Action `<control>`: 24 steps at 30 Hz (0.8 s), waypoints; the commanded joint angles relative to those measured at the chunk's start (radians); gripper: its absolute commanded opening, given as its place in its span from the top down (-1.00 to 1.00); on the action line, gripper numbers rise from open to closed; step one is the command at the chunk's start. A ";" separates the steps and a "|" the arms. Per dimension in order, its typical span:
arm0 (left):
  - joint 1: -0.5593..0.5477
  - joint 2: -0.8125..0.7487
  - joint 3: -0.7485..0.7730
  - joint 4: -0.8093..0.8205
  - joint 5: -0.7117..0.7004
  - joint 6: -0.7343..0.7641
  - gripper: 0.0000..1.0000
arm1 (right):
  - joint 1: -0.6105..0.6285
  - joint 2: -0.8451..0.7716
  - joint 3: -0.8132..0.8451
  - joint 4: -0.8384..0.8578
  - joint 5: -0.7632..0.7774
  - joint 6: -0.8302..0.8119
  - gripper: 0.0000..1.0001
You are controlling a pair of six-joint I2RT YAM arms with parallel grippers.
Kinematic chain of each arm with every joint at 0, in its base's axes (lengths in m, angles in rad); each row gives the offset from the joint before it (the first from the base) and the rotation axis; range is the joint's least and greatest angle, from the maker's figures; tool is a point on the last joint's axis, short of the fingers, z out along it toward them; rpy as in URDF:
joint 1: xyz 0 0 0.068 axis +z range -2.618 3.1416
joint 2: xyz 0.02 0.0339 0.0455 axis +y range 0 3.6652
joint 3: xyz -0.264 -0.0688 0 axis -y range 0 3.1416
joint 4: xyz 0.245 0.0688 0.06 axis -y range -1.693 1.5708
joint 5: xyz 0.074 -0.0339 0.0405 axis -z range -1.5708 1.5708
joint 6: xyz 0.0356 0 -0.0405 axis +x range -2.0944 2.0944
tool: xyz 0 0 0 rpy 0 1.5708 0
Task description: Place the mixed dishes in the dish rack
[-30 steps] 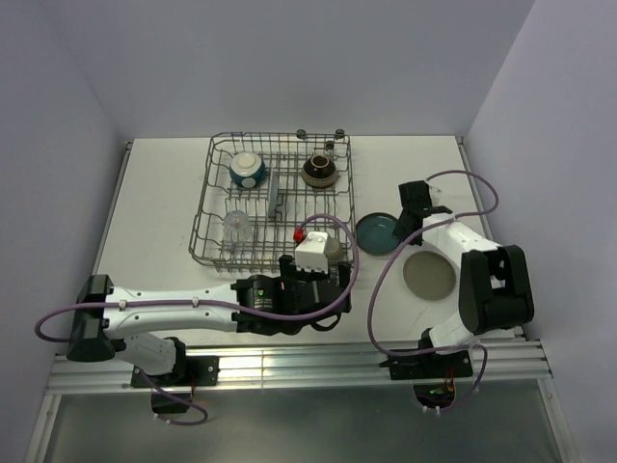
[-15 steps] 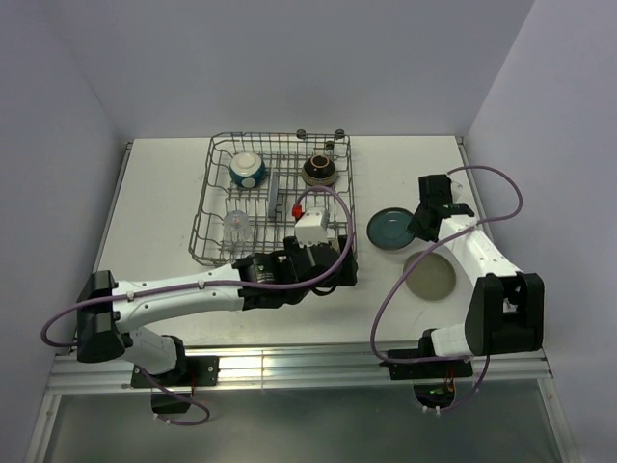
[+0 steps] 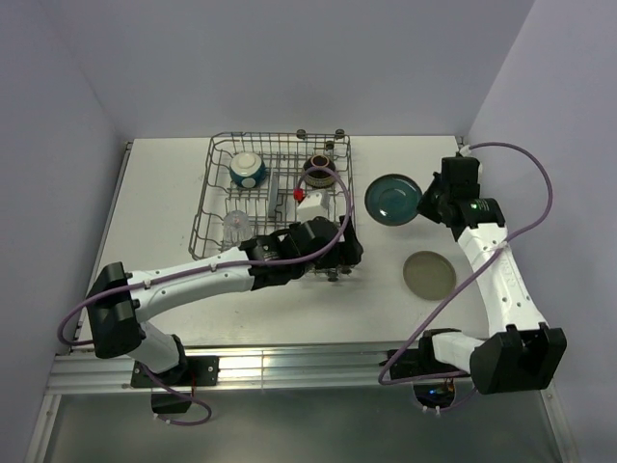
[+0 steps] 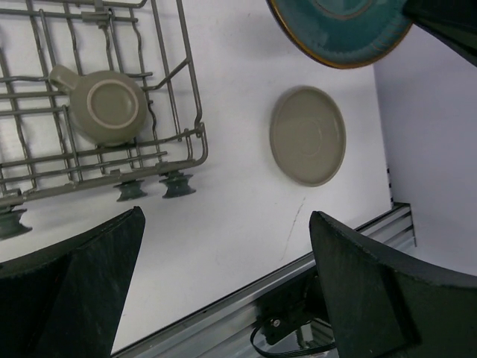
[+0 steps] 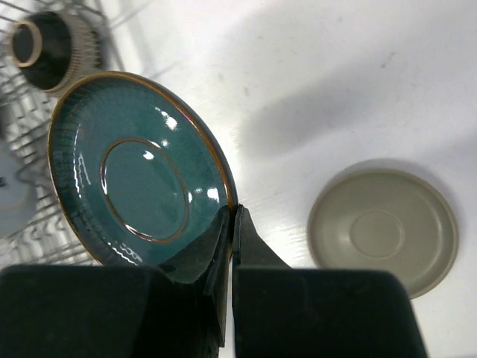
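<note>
Teal plate (image 3: pixel 392 199) is the thing that has changed most. One second ago it lay flat on the table (image 3: pixel 164 193), just right of the dish rack (image 3: pixel 206 198). Now it is off the surface and tilted, in the upper right part of the top view, near the rack's far right corner. The right gripper (image 5: pixel 232 216) is clenched on its rim: in the right wrist view the two fingers pinch the golden edge with no gap between them.

The left arm has also moved in this second, from the near edge of the rack upward in the frame, and it now lies across the rack's right side. The left gripper (image 4: pixel 223 283) is released, its jaws stand wide apart and hold nothing. Below it, in the upper left of the left wrist view, the olive-grey mug (image 4: pixel 108 107) sits bottom-up inside the rack.

The teal bowl (image 3: pixel 247 170), the dark brown bowl (image 3: pixel 319 172) and the clear glass (image 3: pixel 236 227) are also in the rack. I judge that the plate is on its way there, and only the beige plate (image 3: pixel 429 275) remains on the table, at the lower right. The left arm probably must leave the rack's right side first, otherwise the plate could meet it.
</note>
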 commanded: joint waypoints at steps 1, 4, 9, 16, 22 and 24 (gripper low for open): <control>0.035 0.003 0.011 0.089 0.067 0.001 -0.99 | -0.004 -0.059 0.065 -0.019 -0.088 -0.003 1.00; 0.069 -0.002 0.006 0.132 0.119 0.007 -0.98 | -0.004 -0.079 0.065 -0.027 -0.140 -0.008 1.00; 0.109 -0.017 -0.015 0.185 0.170 0.003 -0.98 | -0.003 -0.115 0.062 -0.032 -0.214 -0.009 1.00; 0.150 -0.025 -0.047 0.214 0.211 -0.007 -0.99 | 0.029 -0.153 0.038 -0.018 -0.312 0.017 1.00; 0.187 -0.036 -0.069 0.262 0.262 -0.013 -0.99 | 0.070 -0.162 0.025 -0.002 -0.359 0.038 1.00; 0.195 -0.040 -0.075 0.277 0.281 -0.014 -0.99 | 0.082 -0.167 0.021 0.001 -0.365 0.040 1.00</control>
